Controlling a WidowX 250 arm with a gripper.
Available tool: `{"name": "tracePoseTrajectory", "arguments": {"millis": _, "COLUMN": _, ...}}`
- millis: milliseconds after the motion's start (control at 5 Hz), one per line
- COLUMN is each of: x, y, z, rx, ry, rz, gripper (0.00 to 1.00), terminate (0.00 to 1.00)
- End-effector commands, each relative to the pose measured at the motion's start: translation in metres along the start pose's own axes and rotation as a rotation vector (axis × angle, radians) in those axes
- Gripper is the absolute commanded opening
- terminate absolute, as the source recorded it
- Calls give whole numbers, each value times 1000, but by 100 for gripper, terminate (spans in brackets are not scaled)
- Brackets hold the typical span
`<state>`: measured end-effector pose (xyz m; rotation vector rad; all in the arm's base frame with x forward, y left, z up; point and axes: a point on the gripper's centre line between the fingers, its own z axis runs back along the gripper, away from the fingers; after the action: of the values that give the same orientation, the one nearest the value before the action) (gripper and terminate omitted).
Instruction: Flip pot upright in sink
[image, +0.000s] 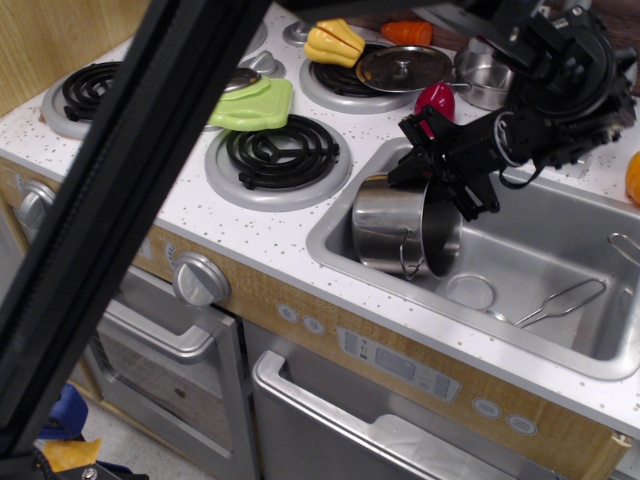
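We find the pot (395, 226) lying on its side at the left end of the sink (560, 330), its long axis near level and mouth facing right, while our gripper (445, 172) pinches its upper rim just above.
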<state>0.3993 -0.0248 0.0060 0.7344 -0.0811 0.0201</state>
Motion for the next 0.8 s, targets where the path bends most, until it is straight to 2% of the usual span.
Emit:
{"name": "tracePoseTrajectory", "arguments": {"millis": 0, "x": 14, "y": 12, "z": 25, "rx": -247, "ry": 28, "rz": 57, "gripper": 0, "terminate": 0}}
{"name": "tracePoseTrajectory", "arguments": {"millis": 200, "x": 16, "y": 13, "z": 19, "rx": -348, "ry": 36, "rz": 67, "gripper": 0, "terminate": 0}}
{"name": "tracePoseTrajectory", "arguments": {"millis": 400, "x": 17, "y": 14, "z": 8, "rx": -516, "ry": 52, "rz": 60, "gripper": 0, "terminate": 0}}
{"name": "tracePoseTrajectory", "arguments": {"millis": 600, "x": 14, "y": 10, "z": -1, "rx": -561, "ry": -39, "rz": 59, "gripper": 100, "terminate": 0}}
